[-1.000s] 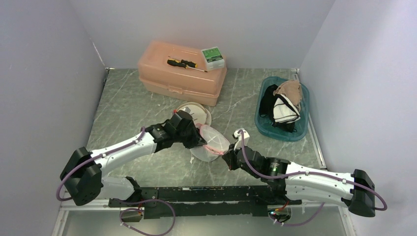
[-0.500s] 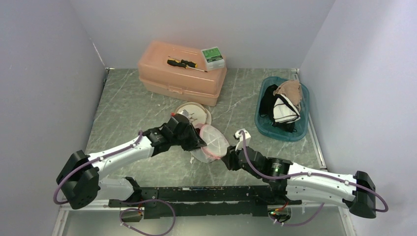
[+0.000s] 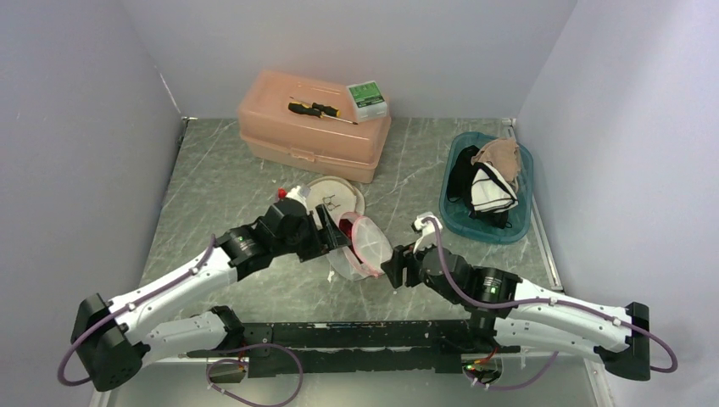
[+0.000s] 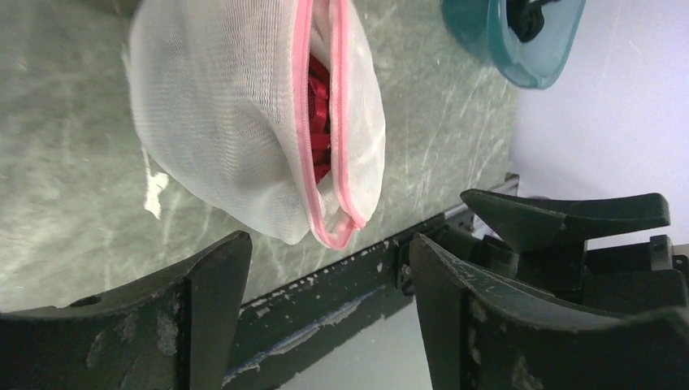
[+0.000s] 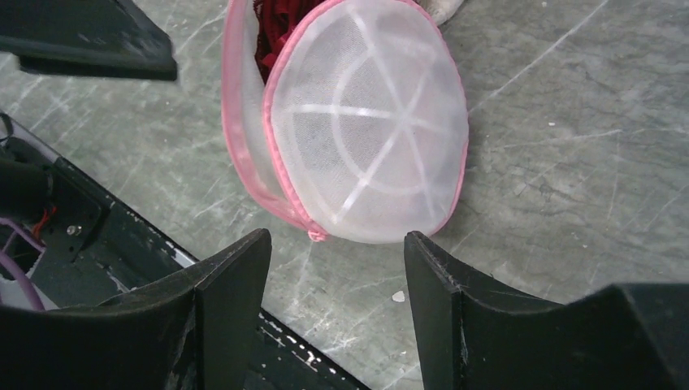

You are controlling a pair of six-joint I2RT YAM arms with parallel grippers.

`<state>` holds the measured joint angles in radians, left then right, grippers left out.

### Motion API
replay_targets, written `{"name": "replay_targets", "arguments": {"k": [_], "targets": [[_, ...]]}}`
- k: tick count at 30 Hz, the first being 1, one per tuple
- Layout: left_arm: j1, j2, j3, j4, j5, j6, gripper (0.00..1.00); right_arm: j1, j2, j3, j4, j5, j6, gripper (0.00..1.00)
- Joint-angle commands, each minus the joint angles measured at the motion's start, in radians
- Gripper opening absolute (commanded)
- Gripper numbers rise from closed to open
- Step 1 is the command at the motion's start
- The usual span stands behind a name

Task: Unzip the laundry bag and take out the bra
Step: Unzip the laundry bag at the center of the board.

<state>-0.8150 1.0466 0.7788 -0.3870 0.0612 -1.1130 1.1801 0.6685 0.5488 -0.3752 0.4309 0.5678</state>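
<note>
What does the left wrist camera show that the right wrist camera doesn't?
Only the left wrist view shows the bin at the top right. It also shows the bag edge-on, with its pink-trimmed opening parted. Only the right wrist view shows the bag's round mesh face with its white ribs. Both show the red bra inside the gap, the table and the black rail at the near edge.
</note>
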Motion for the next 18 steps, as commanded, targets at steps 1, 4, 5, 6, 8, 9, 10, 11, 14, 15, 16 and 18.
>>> {"name": "replay_targets", "arguments": {"k": [1, 4, 5, 6, 8, 9, 10, 11, 14, 15, 16, 18], "targets": [[0.004, -0.038, 0.118, -0.118, -0.173, 0.173, 0.77, 0.004, 0.037, 0.049, 0.0, 0.054, -0.033, 0.65], [0.004, 0.04, 0.219, -0.188, -0.234, 0.299, 0.8, 0.004, 0.05, 0.046, 0.027, 0.059, -0.035, 0.65], [0.004, 0.075, 0.254, -0.208, -0.244, 0.333, 0.8, 0.004, 0.055, 0.046, 0.034, 0.059, -0.036, 0.65], [0.004, 0.112, 0.301, -0.235, -0.253, 0.356, 0.81, 0.003, 0.062, 0.048, 0.037, 0.062, -0.038, 0.65], [0.004, 0.184, 0.353, -0.255, -0.267, 0.397, 0.82, 0.0, 0.079, 0.056, 0.037, 0.069, -0.039, 0.65], [0.005, 0.221, 0.372, -0.269, -0.28, 0.404, 0.81, -0.002, 0.087, 0.062, 0.036, 0.071, -0.04, 0.65], [0.006, 0.251, 0.387, -0.277, -0.291, 0.412, 0.8, -0.004, 0.092, 0.067, 0.034, 0.071, -0.041, 0.65], [0.007, 0.28, 0.396, -0.28, -0.3, 0.417, 0.79, -0.006, 0.096, 0.072, 0.035, 0.068, -0.043, 0.65], [0.032, 0.339, 0.404, -0.272, -0.302, 0.427, 0.74, -0.008, 0.089, 0.075, 0.037, 0.058, -0.047, 0.65], [0.042, 0.353, 0.405, -0.266, -0.288, 0.43, 0.73, -0.008, 0.084, 0.075, 0.037, 0.055, -0.049, 0.65], [0.053, 0.365, 0.404, -0.257, -0.274, 0.433, 0.71, -0.009, 0.079, 0.073, 0.036, 0.053, -0.048, 0.65], [0.066, 0.384, 0.405, -0.241, -0.249, 0.447, 0.69, -0.009, 0.07, 0.07, 0.033, 0.046, -0.049, 0.65]]}}
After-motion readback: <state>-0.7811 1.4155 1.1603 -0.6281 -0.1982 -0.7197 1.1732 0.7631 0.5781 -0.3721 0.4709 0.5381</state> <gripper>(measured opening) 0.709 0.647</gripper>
